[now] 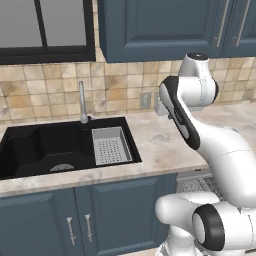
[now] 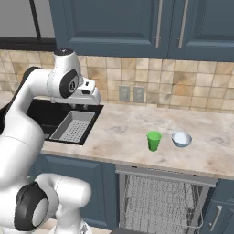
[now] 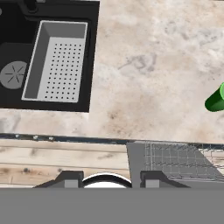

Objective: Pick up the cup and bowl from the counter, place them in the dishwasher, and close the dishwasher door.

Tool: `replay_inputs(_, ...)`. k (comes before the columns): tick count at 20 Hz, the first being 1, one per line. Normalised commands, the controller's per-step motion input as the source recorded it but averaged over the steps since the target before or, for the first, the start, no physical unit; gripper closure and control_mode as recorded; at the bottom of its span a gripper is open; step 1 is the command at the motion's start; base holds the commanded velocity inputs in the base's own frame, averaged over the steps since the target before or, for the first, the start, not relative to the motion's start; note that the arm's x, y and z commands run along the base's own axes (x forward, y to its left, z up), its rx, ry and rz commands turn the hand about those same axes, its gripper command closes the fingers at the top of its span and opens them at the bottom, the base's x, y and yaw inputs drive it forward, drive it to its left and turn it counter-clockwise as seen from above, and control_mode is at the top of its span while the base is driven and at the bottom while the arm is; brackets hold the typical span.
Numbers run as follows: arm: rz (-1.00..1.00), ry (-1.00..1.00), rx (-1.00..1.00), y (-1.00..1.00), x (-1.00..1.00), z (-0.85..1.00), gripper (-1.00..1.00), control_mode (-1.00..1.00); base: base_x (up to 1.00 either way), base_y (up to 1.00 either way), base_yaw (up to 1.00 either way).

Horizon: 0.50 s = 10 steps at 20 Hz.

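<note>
The small bright green cup [image 2: 154, 140] stands upright on the beige marbled stone counter [image 2: 123, 125], right of the black double sink [image 2: 50, 116], with the pale blue-white bowl [image 2: 181, 139] just beyond it. The two-finger gripper [image 3: 105, 179] hovers near the sink, empty; I cannot tell its finger spread. Below the cup, the grey dishwasher [image 2: 160, 196] shows its racks.

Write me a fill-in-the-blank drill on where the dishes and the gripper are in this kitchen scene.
1. The small bright green cup stands on the beige marbled counter just to the ____ of the pale blue-white bowl in the right base view.
2. The grey dishwasher below them is ____.
3. The grey perforated tray sits inside the black ____.
4. The gripper holds ____.

Missing words: left; open; sink; nothing
</note>
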Motion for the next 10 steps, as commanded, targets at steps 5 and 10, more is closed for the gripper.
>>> replay_inputs(5, 0.00, -0.01, 0.00, 0.00, -0.22, -0.08, -1.00, -1.00, 0.00, 0.00, 0.00)
replay_inputs(10, 0.00, -0.04, 0.00, 0.00, -0.38, -0.22, -1.00, -1.00, 0.00, 0.00, 0.00)
